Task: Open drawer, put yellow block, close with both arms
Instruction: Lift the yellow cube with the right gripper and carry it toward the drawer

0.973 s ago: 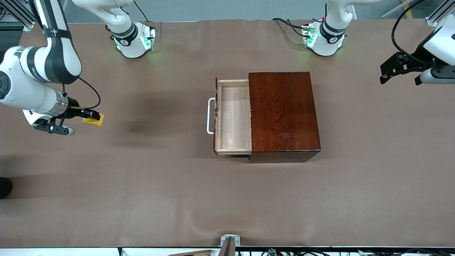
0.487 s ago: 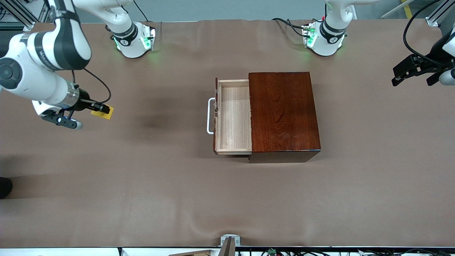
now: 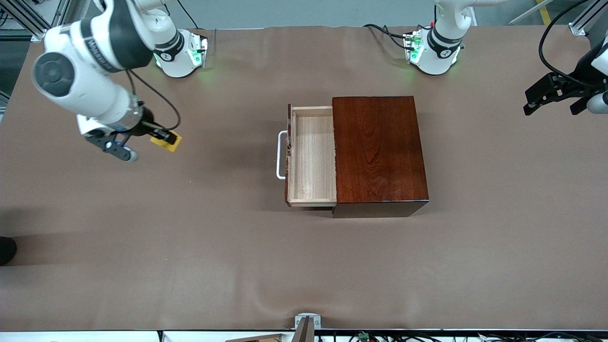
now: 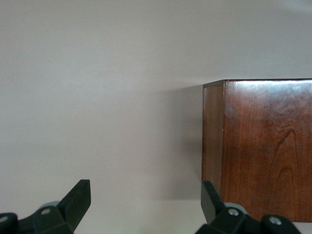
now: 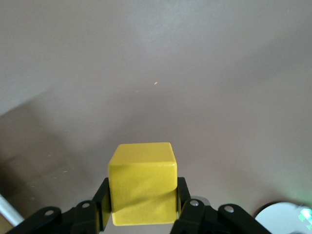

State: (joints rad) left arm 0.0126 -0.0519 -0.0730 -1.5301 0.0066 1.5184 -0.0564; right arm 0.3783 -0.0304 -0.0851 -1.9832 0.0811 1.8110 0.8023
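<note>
The drawer (image 3: 311,156) stands pulled out of the dark reddish-brown wooden box (image 3: 377,149), its pale inside bare and its white handle (image 3: 281,155) toward the right arm's end. My right gripper (image 3: 166,137) is shut on the yellow block (image 3: 168,141) and holds it in the air over the table at the right arm's end; the block shows between the pads in the right wrist view (image 5: 143,183). My left gripper (image 3: 546,95) is open and empty, up at the left arm's end; its wrist view shows a corner of the box (image 4: 258,146).
A brown cloth (image 3: 213,247) covers the table. The arms' bases (image 3: 183,52) glow green at the table's edge farthest from the front camera. A small metal bracket (image 3: 307,323) sits at the nearest edge.
My right gripper has lifted the yellow block and carried it toward the drawer. The left gripper pulled back toward its end of the table, then held still.
</note>
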